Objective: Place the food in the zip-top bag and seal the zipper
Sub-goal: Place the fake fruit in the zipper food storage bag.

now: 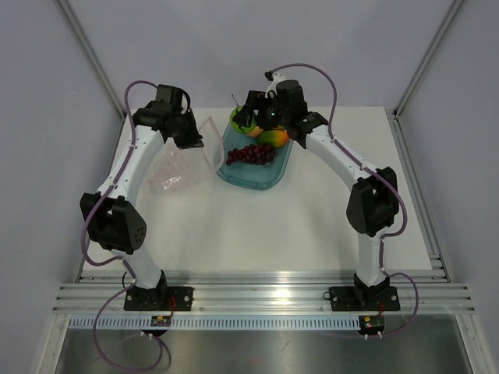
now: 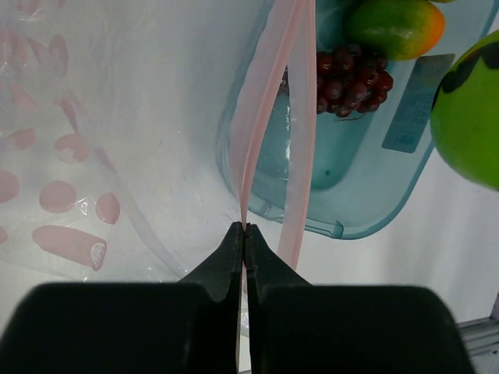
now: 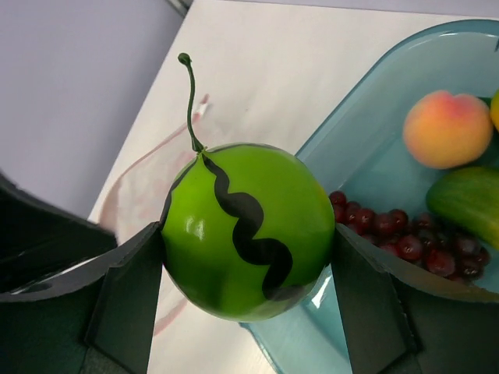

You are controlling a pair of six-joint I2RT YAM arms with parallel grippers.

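Observation:
My right gripper [image 3: 248,257] is shut on the green round fruit [image 3: 248,231], a toy melon with black wavy stripes and a stem, and holds it above the far-left end of the teal tray [image 1: 269,178]. In the tray lie the grape bunch [image 3: 413,238], the peach-pink fruit [image 3: 447,128] and a mango [image 1: 273,138]. My left gripper [image 2: 245,227] is shut on the pinkish zipper strip [image 2: 265,109] of the clear zip-top bag [image 1: 178,167], holding the mouth up beside the tray's left side. The green fruit also shows in the left wrist view [image 2: 468,117].
The tray's rim [image 2: 366,226] lies close behind the bag's mouth. Purple-grey walls with metal posts stand to the left, right and back. The table's aluminium rail [image 1: 257,296] runs along the near edge.

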